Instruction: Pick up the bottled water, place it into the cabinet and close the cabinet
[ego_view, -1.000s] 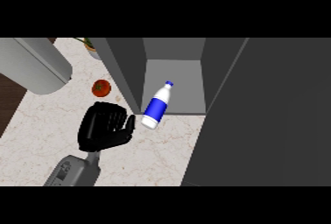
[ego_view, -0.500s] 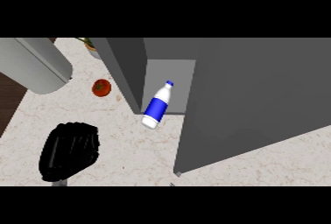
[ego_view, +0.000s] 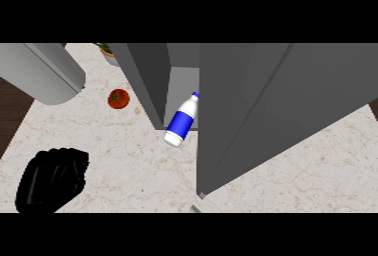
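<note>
Marbled counter (ego_view: 140, 165) is filling the lower and left part of the frame, with a grey cabinet (ego_view: 148, 75) rising from the upper middle. Its door (ego_view: 280, 110) is standing part-way swung, taking up most of the right half and hiding whatever lies behind it. The bottled water (ego_view: 181, 122) is lying tilted at the cabinet's opening, cap pointing up into the compartment and base sticking out over the counter, just beside the door's edge. A tomato (ego_view: 118, 98) is sitting to the left of the cabinet, near a grey rounded object (ego_view: 44, 72) in the upper left corner.

Only the left hand (ego_view: 52, 182) is showing, at the lower left, well apart from the bottle, its dark fingers curled together and holding nothing. The right hand is out of sight, so its state cannot be told.

Closing looks like the step in hand. Doing it well probably means watching the bottle's protruding base: if the door is catching it, the bottle could roll out or jam the door, so nudging it further inside first seems wise.
</note>
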